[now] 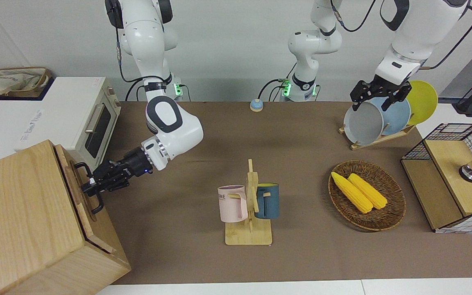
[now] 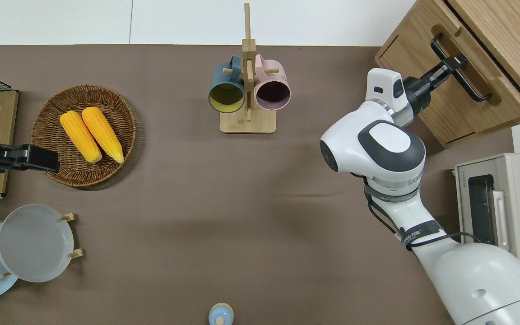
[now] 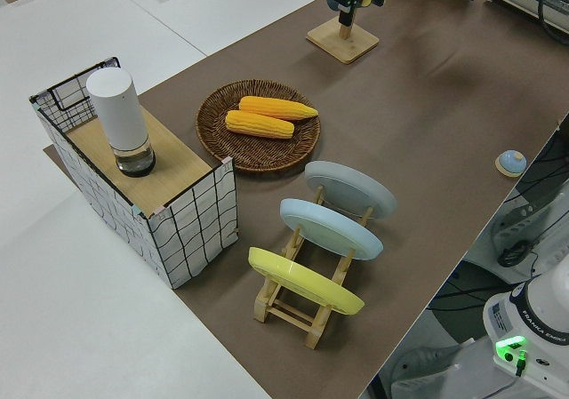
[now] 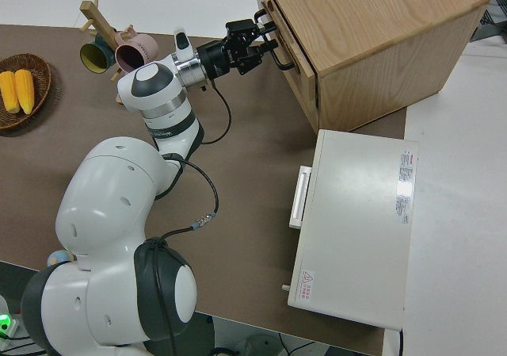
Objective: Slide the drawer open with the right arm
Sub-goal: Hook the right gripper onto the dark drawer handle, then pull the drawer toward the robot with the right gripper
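Note:
The drawer is a light-wood panel on the front of a big wooden box at the right arm's end of the table. Its black loop handle also shows in the overhead view. My right gripper reaches sideways to the handle and its fingers are closed around the bar, as the overhead view and the right side view show. The drawer panel sits close against the box. My left gripper is parked, fingers apart and empty.
A white toaster oven stands beside the box, nearer to the robots. A mug rack with two mugs stands mid-table. A basket of corn, a plate rack and a wire-mesh box are toward the left arm's end.

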{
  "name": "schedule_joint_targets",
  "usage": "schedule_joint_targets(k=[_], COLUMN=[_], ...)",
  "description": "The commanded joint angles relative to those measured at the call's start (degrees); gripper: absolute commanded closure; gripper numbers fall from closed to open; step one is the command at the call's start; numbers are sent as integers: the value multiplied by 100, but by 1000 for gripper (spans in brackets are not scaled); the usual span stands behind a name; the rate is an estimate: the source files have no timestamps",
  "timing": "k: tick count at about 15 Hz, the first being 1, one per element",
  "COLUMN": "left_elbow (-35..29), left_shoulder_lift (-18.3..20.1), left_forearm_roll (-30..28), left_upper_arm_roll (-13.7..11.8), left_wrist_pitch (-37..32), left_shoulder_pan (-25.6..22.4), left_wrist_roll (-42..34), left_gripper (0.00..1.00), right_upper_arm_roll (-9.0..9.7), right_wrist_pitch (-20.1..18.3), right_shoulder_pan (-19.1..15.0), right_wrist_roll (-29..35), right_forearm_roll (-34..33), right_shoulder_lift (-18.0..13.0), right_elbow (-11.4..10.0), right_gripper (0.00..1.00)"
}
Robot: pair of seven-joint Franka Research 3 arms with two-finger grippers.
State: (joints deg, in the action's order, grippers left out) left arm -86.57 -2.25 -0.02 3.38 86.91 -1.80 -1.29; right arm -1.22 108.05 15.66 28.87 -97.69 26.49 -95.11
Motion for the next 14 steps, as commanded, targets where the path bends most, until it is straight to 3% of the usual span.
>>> schedule_joint_targets(k=[1,9,14], left_elbow=[140,140,149], left_shoulder_lift=[-65,-65,-65], left_forearm_roll=[98,98,98], left_upper_arm_roll=[40,40,40], left_wrist_pitch=[-113,-113,-113], left_shoulder_pan=[-31,-31,-31], left_wrist_roll=[-56,-56,-56], left_gripper=[7,7,7], right_upper_arm_roll=[25,148,578], right_wrist_pitch=[-21,-450,-1065], right_shoulder_pan=[-45,156,227], right_wrist_roll=[5,-223,-328], right_forearm_roll=[-162,-75,92], right_shoulder_lift=[-13,-39,-39], right_elbow=[-51,-34,-25], right_gripper=[1000,1000,1000])
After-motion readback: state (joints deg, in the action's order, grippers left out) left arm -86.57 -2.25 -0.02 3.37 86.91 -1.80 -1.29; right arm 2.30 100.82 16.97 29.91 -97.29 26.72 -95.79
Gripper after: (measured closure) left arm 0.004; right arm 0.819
